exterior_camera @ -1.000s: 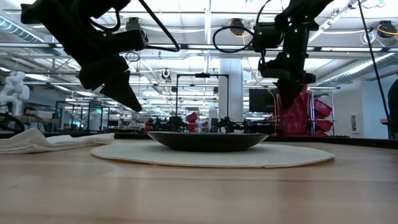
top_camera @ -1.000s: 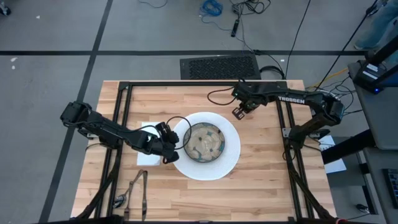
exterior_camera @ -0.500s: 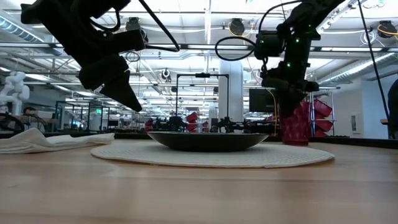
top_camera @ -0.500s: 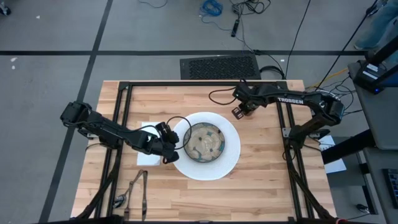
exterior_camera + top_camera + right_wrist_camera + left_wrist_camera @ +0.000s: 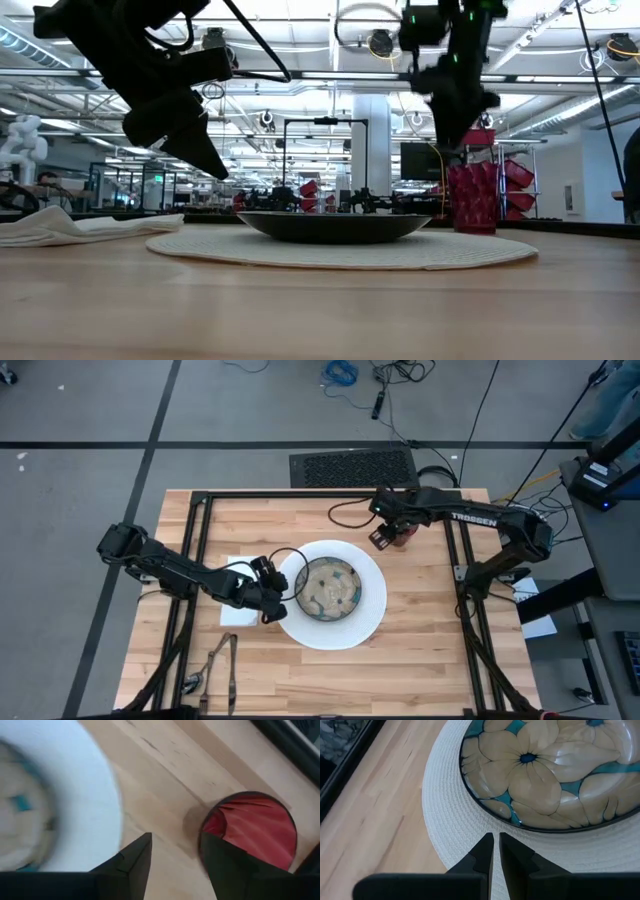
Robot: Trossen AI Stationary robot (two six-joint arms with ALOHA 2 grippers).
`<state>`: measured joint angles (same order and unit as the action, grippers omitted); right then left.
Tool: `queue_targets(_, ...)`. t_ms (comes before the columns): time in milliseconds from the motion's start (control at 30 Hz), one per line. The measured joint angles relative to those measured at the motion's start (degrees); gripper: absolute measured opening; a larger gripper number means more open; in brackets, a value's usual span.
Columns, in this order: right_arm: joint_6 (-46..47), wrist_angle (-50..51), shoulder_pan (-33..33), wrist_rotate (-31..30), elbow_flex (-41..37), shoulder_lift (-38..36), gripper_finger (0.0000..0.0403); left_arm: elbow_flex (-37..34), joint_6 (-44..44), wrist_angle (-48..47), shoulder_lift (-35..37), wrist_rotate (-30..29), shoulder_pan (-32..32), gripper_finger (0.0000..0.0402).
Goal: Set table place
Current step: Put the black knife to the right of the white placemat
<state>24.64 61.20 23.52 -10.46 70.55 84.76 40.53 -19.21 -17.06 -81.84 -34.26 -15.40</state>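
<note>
Wooden table (image 5: 420, 650) holds one placemat (image 5: 370, 615), bowl (image 5: 330, 588), cup (image 5: 402, 536).

We see even, bright overhead light on the surface (image 5: 420, 650), with only soft shadows under the arms. In the low view, ceiling lamps glare and both arms read as dark silhouettes. The right wrist view is motion-blurred: the white placemat (image 5: 85, 795) smears, the red cup (image 5: 255, 832) stays fairly sharp.

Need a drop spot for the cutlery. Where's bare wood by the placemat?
Free: wood right of the placemat, out to the frame rail; also below it. Crowded: left gripper and napkin on its left, red cup under right gripper at upper right.
</note>
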Motion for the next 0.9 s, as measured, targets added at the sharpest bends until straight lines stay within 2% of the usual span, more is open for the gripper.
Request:
queue_targets(133, 2.8, 4.4, -5.7, -0.1, 7.8, 0.0, 0.0164, 0.0, 0.2, 0.0, 0.0, 0.0, 0.0, 0.0018)
queue_targets(233, 4.3, 3.6, -11.6, -1.6, 11.6, -0.1, 0.0160, 0.0, 0.2, 0.0, 0.0, 1.5, 0.0, 0.0018)
queue_targets(433, 7.9, -0.5, -24.7, -11.0, 12.4, 0.4, 0.0156, 1.0, 0.2, -0.6, 0.0, 9.4, -0.1, 0.0018)
queue_targets(567, 11.1, -0.9, -31.7, -14.5, 12.3, 2.1, 0.0156, 3.4, -0.1, -2.0, 0.0, 16.3, -1.0, 0.0018)
queue_targets(633, 11.8, -2.0, -34.6, -16.9, 12.3, 3.0, 0.0156, 5.0, -1.3, -4.7, 0.0, 17.8, -2.4, 0.0018)
queue_targets(733, 12.0, -5.8, -38.2, -25.0, 11.1, 5.0, 0.0156, 8.6, -2.9, -11.1, 0.0, 17.9, -4.8, 0.0018)
queue_targets(833, 11.0, -12.2, -40.2, -31.5, 7.9, 7.3, 0.0156, 11.7, -3.1, -19.1, 0.0, 18.3, -7.3, 0.0018)
queue_targets(900, 10.3, -17.9, -40.8, -33.8, 5.4, 9.1, 0.0156, 13.3, -5.4, -23.7, 0.0, 20.8, -8.6, 0.0018)
